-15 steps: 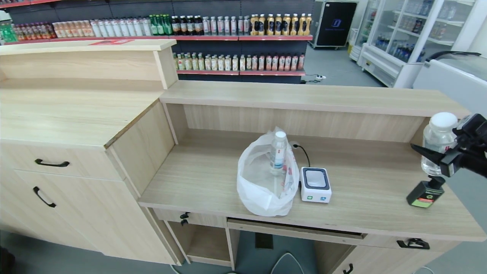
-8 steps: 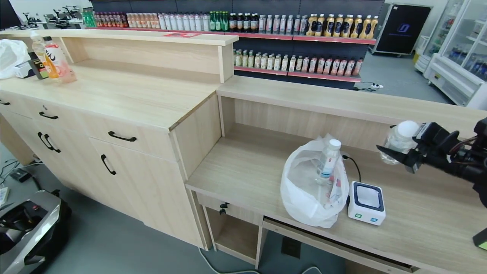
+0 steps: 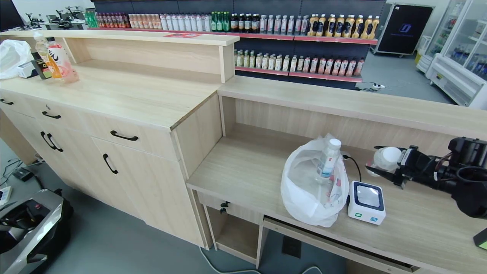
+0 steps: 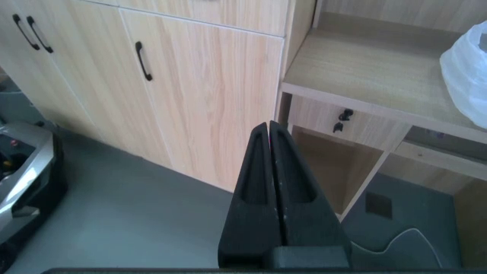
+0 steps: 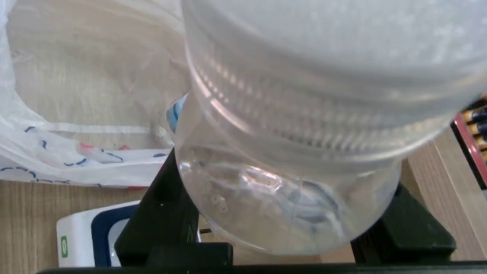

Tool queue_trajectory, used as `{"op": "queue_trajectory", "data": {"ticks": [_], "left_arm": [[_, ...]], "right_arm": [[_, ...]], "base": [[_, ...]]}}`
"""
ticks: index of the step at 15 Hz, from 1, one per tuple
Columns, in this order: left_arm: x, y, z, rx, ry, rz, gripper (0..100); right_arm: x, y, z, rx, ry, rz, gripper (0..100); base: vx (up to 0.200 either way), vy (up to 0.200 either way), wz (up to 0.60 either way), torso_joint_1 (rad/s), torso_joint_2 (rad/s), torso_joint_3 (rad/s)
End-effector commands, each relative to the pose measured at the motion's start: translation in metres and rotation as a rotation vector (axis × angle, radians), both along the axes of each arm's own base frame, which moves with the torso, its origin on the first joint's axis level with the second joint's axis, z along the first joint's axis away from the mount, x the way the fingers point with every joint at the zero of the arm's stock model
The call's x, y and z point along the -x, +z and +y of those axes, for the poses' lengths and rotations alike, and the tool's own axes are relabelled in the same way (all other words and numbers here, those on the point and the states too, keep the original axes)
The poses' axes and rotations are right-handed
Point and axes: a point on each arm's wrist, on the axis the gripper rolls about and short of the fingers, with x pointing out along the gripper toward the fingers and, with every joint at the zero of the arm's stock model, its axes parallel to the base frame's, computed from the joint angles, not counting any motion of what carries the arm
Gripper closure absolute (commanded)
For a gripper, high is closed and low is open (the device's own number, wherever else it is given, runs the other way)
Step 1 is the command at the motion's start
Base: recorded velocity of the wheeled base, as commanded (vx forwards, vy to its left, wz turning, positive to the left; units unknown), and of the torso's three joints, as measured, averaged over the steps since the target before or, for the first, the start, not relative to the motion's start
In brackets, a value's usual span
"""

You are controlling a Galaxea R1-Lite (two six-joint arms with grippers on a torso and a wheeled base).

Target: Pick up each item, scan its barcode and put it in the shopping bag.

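We think this is the scan step. Our right end effector [image 3: 376, 160] grips 1 clear bottle [image 3: 388, 158], tipped sideways in the air near the scanner [image 3: 366, 201], beside the shopping bag [image 3: 304, 194]. Our left end effector [image 4: 270, 131] is pinched closed and empty. Next, we must turn the barcode toward the scanner.
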Motion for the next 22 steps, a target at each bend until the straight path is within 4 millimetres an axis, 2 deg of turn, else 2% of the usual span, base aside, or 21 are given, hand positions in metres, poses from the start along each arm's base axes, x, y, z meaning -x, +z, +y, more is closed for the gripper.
{"op": "queue_trajectory", "data": {"ticks": [1, 13, 22], "left_arm": [[0.0, 0.0, 0.0, 0.0, 0.0, 0.0, 100], [0.0, 0.0, 0.0, 0.0, 0.0, 0.0, 100], [0.0, 0.0, 0.0, 0.0, 0.0, 0.0, 100]], "right_arm": [[-0.008, -0.016, -0.004, 0.009, 0.025, 0.014, 100], [-0.018, -0.044, -0.005, 0.075, 0.057, 0.01, 100], [-0.021, -0.055, -0.005, 0.069, 0.058, 0.034, 100]], "base": [[0.0, 0.0, 0.0, 0.0, 0.0, 0.0], [0.0, 0.0, 0.0, 0.0, 0.0, 0.0], [0.0, 0.0, 0.0, 0.0, 0.0, 0.0]]}}
